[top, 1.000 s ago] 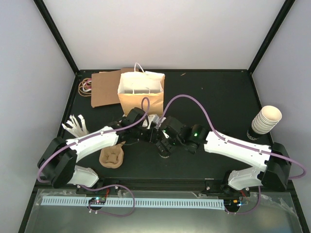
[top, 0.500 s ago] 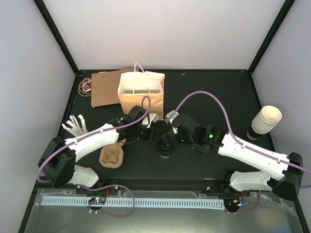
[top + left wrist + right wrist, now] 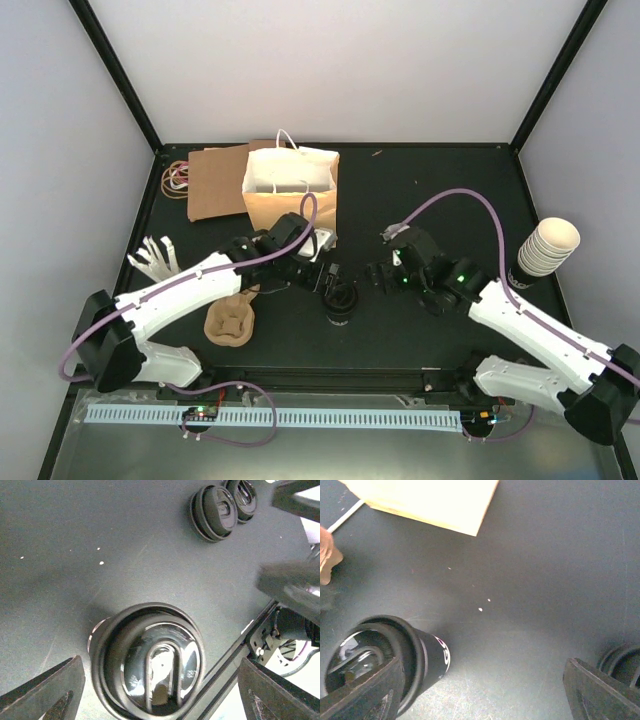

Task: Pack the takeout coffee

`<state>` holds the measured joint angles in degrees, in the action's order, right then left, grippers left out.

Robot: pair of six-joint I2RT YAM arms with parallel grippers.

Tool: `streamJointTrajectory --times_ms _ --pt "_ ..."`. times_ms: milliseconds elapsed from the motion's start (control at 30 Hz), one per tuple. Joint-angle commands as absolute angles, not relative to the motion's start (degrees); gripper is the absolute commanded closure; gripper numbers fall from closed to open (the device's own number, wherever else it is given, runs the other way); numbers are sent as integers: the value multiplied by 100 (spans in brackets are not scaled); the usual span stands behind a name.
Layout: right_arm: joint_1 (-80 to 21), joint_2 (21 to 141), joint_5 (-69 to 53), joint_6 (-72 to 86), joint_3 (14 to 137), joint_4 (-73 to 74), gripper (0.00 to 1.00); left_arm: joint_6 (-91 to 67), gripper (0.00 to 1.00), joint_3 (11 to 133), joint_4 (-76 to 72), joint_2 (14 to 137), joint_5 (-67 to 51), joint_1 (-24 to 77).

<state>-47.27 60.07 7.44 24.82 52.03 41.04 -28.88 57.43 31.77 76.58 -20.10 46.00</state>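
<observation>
Overhead, cup: a small dark takeout cup with a round black plastic lid [image 3: 340,305] stands upright on the black table [image 3: 450,200]. It is on the near side of the tan paper bag with white handles [image 3: 290,190] and not far from the brown moulded-pulp tray [image 3: 230,322].
Overhead, arms: the left gripper [image 3: 333,283] hangs over that cup. The right gripper [image 3: 378,275] sits to its right, apart from it.
Left wrist, fingers: spread wide, one on either side of the cup, with a gap on both sides. They hold nothing and touch nothing that I can see.
Left wrist, others: two more round black lids [image 3: 216,511] sit side by side farther off on the table.
Right wrist, fingers: also wide, with mostly bare table between them. The cup's glossy lid and dark wall show next to one finger, but I cannot tell whether they touch.
Handling: I'd judge the cup light and thin-walled, so it would dent under a hard squeeze. The shiny lid looks slippery and could pop off. If the cup is full, tipping it would spill.
Where to hold: across the wall just under the lid rim, with the cup kept upright.
</observation>
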Motion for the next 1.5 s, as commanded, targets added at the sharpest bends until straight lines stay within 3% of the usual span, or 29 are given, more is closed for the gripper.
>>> streamJointTrajectory --times_ms 0,133,433,1467 --pt "-4077 5649 -216 2854 4710 3854 13 -2884 12 6214 3978 7532 -1123 5024" --pt "-3792 5355 -1012 3012 4238 3353 15 -2959 6 6470 4324 7776 -677 5411" --pt "-3751 5165 -1047 3097 3968 3140 15 -2934 1 7335 5242 8686 15 5844" --pt "-3746 4902 -1243 3436 3314 2475 13 -2524 1 7401 5152 8758 -569 5845"
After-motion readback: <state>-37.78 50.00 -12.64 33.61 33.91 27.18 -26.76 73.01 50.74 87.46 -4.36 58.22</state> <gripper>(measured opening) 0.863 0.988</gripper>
